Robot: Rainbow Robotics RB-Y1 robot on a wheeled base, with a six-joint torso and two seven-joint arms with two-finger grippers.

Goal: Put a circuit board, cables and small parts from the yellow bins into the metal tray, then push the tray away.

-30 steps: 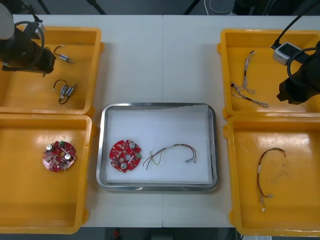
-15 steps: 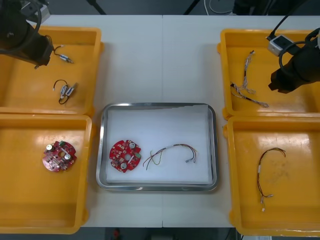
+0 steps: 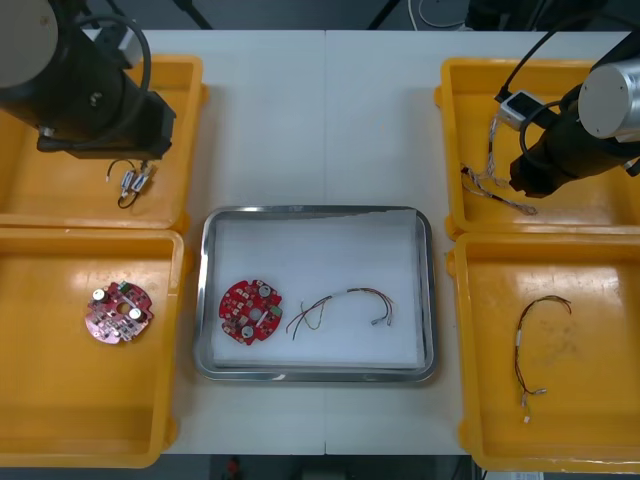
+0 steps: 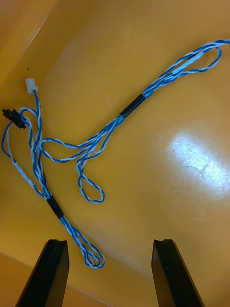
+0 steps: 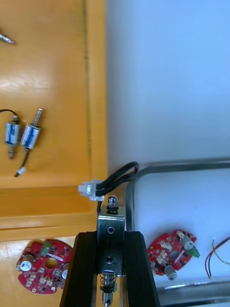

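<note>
My left gripper (image 5: 110, 236) is shut on a small metal part (image 5: 111, 216) with a black wire and a white plug. In the front view that gripper (image 3: 150, 128) hangs over the far-left yellow bin (image 3: 190, 70), near its right wall. My right gripper (image 4: 109, 247) stands open just above the twisted blue and white cable (image 4: 96, 144), touching nothing. From the front it (image 3: 522, 180) hovers over the far-right bin (image 3: 450, 80), beside the cable (image 3: 492, 180). The metal tray (image 3: 205, 300) holds a red circuit board (image 3: 250, 311) and a red and yellow cable (image 3: 345, 305).
Three small metal parts (image 3: 135, 182) lie in the far-left bin. A second circuit board (image 3: 119, 312) sits in the near-left bin (image 3: 170, 400). A dark cable (image 3: 535, 340) lies in the near-right bin (image 3: 470, 400). Bare table stretches beyond the tray.
The left arm has swung right, toward the tray, carrying a small metal part lifted from the far-left bin. The right arm has moved left and down over the twisted cable.
</note>
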